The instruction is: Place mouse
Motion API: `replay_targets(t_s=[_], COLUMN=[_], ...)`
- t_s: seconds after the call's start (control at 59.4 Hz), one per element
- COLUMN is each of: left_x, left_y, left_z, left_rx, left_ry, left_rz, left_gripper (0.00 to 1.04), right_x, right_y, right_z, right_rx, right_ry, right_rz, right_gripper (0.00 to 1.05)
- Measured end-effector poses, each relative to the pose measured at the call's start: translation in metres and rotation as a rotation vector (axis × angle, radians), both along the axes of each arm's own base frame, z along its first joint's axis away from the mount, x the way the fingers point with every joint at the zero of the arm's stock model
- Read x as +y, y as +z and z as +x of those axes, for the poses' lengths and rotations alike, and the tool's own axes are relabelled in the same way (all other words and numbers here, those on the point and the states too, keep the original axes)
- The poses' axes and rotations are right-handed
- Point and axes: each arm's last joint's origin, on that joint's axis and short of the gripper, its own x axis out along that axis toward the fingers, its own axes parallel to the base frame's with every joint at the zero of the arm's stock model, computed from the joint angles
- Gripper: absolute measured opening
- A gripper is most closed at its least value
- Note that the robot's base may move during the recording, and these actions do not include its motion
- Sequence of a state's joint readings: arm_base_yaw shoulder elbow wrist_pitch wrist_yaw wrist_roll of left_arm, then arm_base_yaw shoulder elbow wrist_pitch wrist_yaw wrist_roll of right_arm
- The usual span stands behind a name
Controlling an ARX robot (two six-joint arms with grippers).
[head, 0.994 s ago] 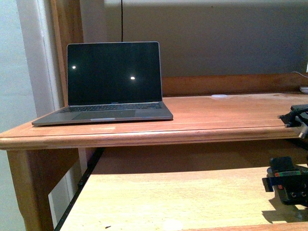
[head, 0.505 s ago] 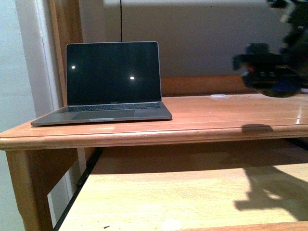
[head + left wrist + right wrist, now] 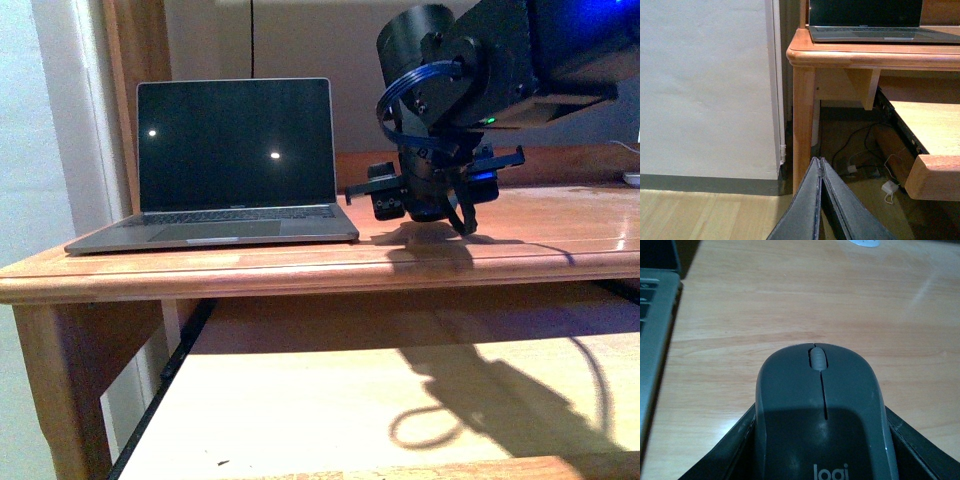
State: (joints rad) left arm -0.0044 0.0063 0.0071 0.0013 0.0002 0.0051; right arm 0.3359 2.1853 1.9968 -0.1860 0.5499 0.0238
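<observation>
The dark grey mouse [image 3: 822, 400], with a light scroll wheel and a logo, sits between the black fingers [image 3: 737, 445] of my right gripper [image 3: 822, 450], which is shut on it. It is just above the wooden desk top [image 3: 790, 305]. In the front view the right gripper [image 3: 428, 208] hangs low over the desk [image 3: 520, 235], right of the open laptop [image 3: 235, 160]; the mouse is hidden behind it there. My left gripper [image 3: 820, 165] is shut and empty, well above the floor beside the desk leg [image 3: 804, 110].
The laptop's edge [image 3: 652, 340] lies close beside the mouse. A small white thing [image 3: 865, 242] lies farther back on the desk. A lower pull-out shelf [image 3: 380, 400] sits under the desk top. Cables and a white plug [image 3: 888, 188] lie on the floor.
My right arm has risen from low at the right, swung over the desk and moved left and down toward the laptop. The laptop has not moved.
</observation>
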Motion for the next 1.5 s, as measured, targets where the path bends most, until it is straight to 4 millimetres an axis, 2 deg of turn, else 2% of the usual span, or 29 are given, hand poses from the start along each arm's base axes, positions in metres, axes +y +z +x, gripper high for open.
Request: replay_targets(t_s=[0.034,0.084,0.168,0.253,0.337,0.438,0.522,0.589,0.691,0.775,0.808,0.909,1.061,1.196,1.263,1.499], left_x=[0.0,0.0,0.0,0.0,0.0,0.0,0.0,0.0,0.0,0.0,0.0,0.0,0.0,0.0,0.0,0.0], left_y=[0.0,0.0,0.0,0.0,0.0,0.0,0.0,0.0,0.0,0.0,0.0,0.0,0.0,0.0,0.0,0.0], left_z=[0.0,0.0,0.0,0.0,0.0,0.0,0.0,0.0,0.0,0.0,0.0,0.0,0.0,0.0,0.0,0.0], left_rx=[0.0,0.0,0.0,0.0,0.0,0.0,0.0,0.0,0.0,0.0,0.0,0.0,0.0,0.0,0.0,0.0], left_ry=[0.0,0.0,0.0,0.0,0.0,0.0,0.0,0.0,0.0,0.0,0.0,0.0,0.0,0.0,0.0,0.0], left_rz=[0.0,-0.001,-0.001,-0.001,-0.001,-0.001,-0.001,-0.001,-0.001,-0.001,-0.001,-0.001,-0.001,-0.001,-0.001,-0.001], left_gripper=[0.03,0.15,0.32,0.48,0.61,0.76,0.91,0.99,0.97,0.97,0.97,0.97,0.97,0.97,0.97,0.97], right_x=[0.0,-0.001,-0.001,0.0,-0.004,-0.02,-0.041,-0.07,-0.111,-0.14,-0.153,-0.174,-0.189,-0.186,-0.182,-0.17], right_y=[-0.005,-0.014,-0.014,-0.016,-0.019,-0.013,0.002,0.021,0.038,0.035,0.027,-0.007,-0.068,-0.105,-0.117,-0.138], right_z=[0.003,0.007,0.009,0.009,0.006,-0.007,-0.026,-0.053,-0.099,-0.138,-0.16,-0.207,-0.268,-0.3,-0.309,-0.321], right_rx=[0.009,0.026,0.011,-0.024,-0.06,-0.125,-0.203,-0.295,-0.391,-0.424,-0.421,-0.343,-0.175,-0.068,-0.029,0.036], right_ry=[-0.006,-0.009,-0.003,0.035,0.046,0.068,0.084,0.104,0.147,0.194,0.232,0.321,0.483,0.571,0.616,0.725], right_rz=[-0.011,-0.032,-0.031,0.002,0.035,0.124,0.192,0.239,0.272,0.277,0.275,0.254,0.222,0.195,0.18,0.123], right_gripper=[0.55,0.55,0.57,0.73,0.85,0.98,0.97,0.97,0.97,0.97,0.97,0.97,0.97,0.97,0.97,0.97])
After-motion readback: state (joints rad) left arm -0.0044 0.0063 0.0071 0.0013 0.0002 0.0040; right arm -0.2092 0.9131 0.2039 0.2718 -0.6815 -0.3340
